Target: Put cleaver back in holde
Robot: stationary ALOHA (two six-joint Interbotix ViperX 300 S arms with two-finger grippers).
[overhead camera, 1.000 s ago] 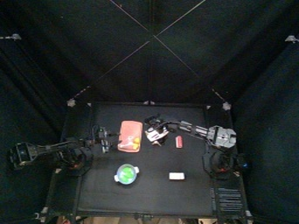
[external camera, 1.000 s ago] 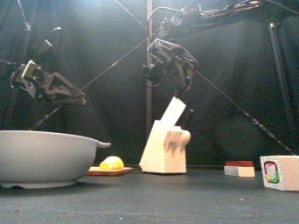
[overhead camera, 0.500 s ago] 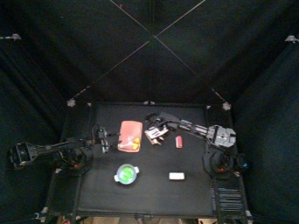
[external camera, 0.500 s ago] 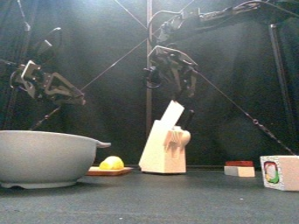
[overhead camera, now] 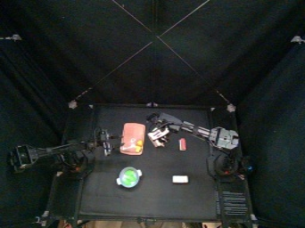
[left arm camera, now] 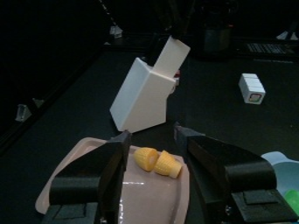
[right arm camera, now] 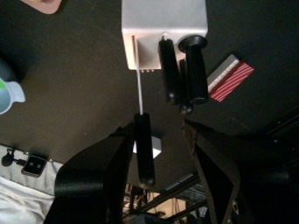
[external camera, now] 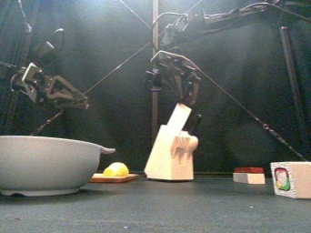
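We can read no text, number or brand in these pictures. The small white block has a green and red print on its side, but it is too small for us to read.

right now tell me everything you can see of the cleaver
The cleaver has a whitish, flat rectangular blade and stands slotted in the pale knife block, blade up and tilted, poking out of the block's top. In the right wrist view its black handle sticks out of the block beside other dark handles. The open right end effector has its fingers on either side of the cleaver's handle, not touching.
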